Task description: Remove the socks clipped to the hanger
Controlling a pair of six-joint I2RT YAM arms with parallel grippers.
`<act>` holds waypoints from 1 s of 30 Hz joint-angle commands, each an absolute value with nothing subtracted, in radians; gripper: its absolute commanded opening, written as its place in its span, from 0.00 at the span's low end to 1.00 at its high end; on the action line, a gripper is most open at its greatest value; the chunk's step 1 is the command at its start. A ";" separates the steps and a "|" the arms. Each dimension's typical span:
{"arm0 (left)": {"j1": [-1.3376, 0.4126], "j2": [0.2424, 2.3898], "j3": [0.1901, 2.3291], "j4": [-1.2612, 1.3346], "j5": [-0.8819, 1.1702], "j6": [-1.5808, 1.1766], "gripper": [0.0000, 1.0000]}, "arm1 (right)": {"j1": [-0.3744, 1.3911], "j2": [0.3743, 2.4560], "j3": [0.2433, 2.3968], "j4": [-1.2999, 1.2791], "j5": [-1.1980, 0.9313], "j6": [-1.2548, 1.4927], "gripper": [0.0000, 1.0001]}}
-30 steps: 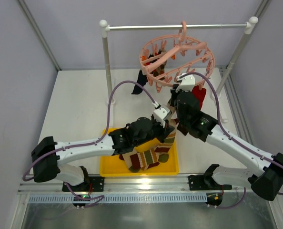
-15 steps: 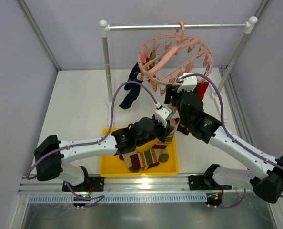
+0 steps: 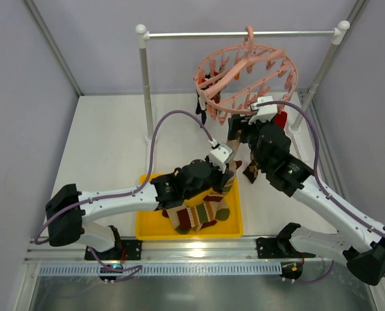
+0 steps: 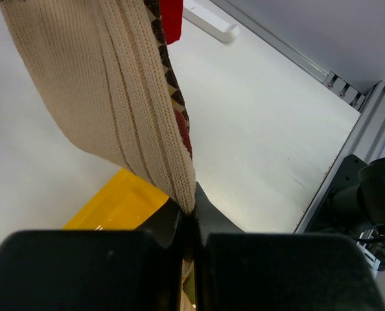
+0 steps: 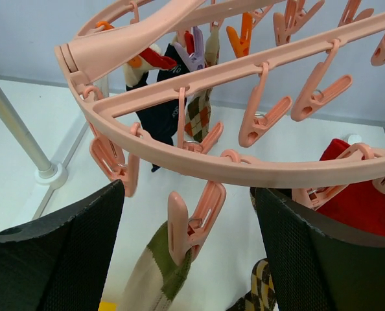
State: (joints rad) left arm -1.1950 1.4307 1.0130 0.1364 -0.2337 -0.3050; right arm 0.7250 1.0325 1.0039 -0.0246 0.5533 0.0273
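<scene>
Pinches the cream ribbed sock (image 4: pixel 115 97) in the left jaws, shut hard on its lower edge, above the yellow tray (image 3: pixel 146 220) at 6 o'clock on the table. Holds the right jaws wide open and empty, straddling the hanger (image 5: pixel 199 162) from below, at 1 o'clock under the rail (image 3: pixel 238 35).

Risks dragging the whole ring sideways, or unhooking it from the rail, by pulling against a clip (image 5: pixel 189 220) biting a green-banded sock (image 5: pixel 160 275). Risks fabric slipping out of so thin a pinch. Risks snagging neighbouring clips with the open jaws.

Cannot match the pinched sock to the clipped one: upper end cut off in the left wrist view, hidden between the arms from above. Shows the navy sock (image 5: pixel 157 113) and red sock (image 5: pixel 361 201) only partly, behind the ring.
</scene>
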 commanded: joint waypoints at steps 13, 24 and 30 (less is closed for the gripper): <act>-1.186 1.384 1.045 0.107 -0.219 -0.308 0.00 | 0.641 0.999 0.968 0.031 0.287 0.029 0.58; -1.186 1.371 1.034 0.113 -0.196 -0.310 0.00 | 0.627 1.031 0.968 0.034 0.275 0.052 0.20; -1.186 1.355 1.014 0.112 -0.225 -0.310 0.00 | 0.620 1.028 0.951 0.058 0.259 0.057 0.04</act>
State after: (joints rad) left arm -1.1889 1.3937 1.0130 0.0963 -0.2165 -0.3069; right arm 0.6239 1.0405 0.9630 -0.0059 0.2859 0.0502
